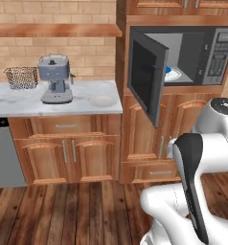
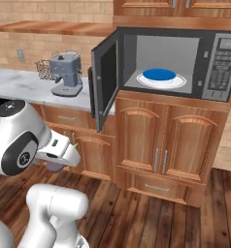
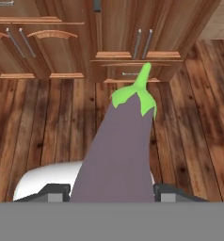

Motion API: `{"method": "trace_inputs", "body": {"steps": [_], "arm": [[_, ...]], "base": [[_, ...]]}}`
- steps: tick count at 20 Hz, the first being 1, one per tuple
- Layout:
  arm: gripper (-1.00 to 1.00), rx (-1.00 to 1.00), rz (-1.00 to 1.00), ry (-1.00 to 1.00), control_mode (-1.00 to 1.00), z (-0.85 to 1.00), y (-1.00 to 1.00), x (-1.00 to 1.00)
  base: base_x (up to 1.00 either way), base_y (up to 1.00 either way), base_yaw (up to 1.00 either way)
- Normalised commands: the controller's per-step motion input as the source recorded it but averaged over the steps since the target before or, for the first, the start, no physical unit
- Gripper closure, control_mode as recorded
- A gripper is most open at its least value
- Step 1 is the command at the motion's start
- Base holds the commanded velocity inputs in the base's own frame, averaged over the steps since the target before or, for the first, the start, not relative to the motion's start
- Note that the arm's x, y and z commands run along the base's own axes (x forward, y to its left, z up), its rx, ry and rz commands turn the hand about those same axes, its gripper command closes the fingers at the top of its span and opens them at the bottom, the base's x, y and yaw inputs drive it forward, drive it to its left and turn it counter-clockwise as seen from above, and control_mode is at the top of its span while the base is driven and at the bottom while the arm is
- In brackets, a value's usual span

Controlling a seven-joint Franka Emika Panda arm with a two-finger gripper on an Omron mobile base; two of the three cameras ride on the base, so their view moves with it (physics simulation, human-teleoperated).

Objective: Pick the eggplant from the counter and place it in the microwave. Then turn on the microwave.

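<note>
My gripper (image 3: pixel 112 190) was clamped on the eggplant (image 3: pixel 117 155), its green stem pointing toward the lower cabinets above the wooden floor; I held it low beside my arm. The microwave (image 2: pixel 185 63) stood with its door (image 2: pixel 104 77) swung open; a blue plate (image 2: pixel 159 75) lay inside.

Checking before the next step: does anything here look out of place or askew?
Nothing is spilled or damaged. The eggplant is off the counter, clamped in the pincer low over the wooden floor. The microwave door hangs wide open, with a blue plate inside.
</note>
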Motion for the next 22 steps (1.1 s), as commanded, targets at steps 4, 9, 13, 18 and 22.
{"method": "trace_inputs", "body": {"steps": [4, 9, 13, 18, 22], "arm": [[1.0, 0.0, 0.0, 0.0, 1.0, 0.0, 0.0, 0.0], [1.0, 0.0, 0.0, 0.0, 1.0, 0.0, 0.0, 0.0], [1.0, 0.0, 0.0, 0.0, 1.0, 0.0, 0.0, 0.0], [1.0, 0.0, 0.0, 0.0, 1.0, 0.0, 0.0, 0.0], [1.0, 0.0, 0.0, 0.0, 1.0, 0.0, 0.0, 0.0]], "base": [[-0.08, -0.56, 0.0], [0.0, -0.57, 0.0], [0.06, -0.56, 0.0], [0.09, -0.54, 0.0], [0.12, -0.54, 0.0]]}}
